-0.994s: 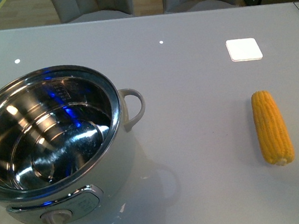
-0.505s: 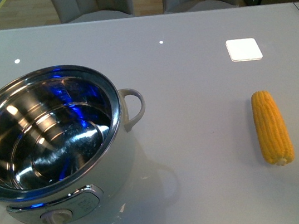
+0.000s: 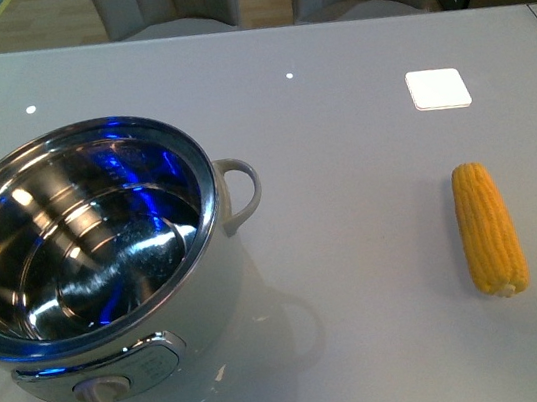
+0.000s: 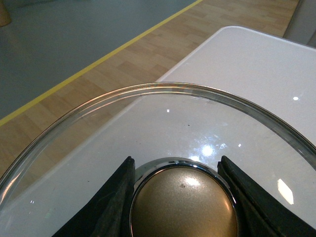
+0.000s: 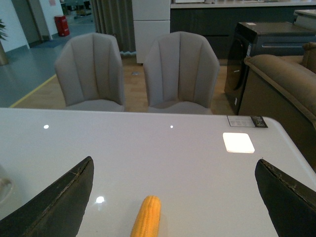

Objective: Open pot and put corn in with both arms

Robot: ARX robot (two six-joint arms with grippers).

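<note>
The white pot (image 3: 90,258) stands open at the front left of the table, its steel inside bare. The yellow corn (image 3: 488,227) lies on the table at the right, far from the pot. Neither arm shows in the front view. In the left wrist view my left gripper (image 4: 183,197) is shut on the gold knob (image 4: 182,205) of the glass pot lid (image 4: 148,113), held above the table's left edge. In the right wrist view my right gripper (image 5: 175,197) is open and empty, with the corn (image 5: 147,217) lying between its fingers, nearer the left finger.
A white square (image 3: 438,88) lies on the table behind the corn. Two grey chairs (image 5: 136,69) stand at the table's far edge. A brown sofa (image 5: 284,84) and a dark cabinet are at the far right. Wooden floor with a yellow line lies beyond the table's left edge (image 4: 163,74).
Pot and corn have not moved. Only the blue reflections inside the pot have shifted, and a blue glint now shows on the table at the front edge.
</note>
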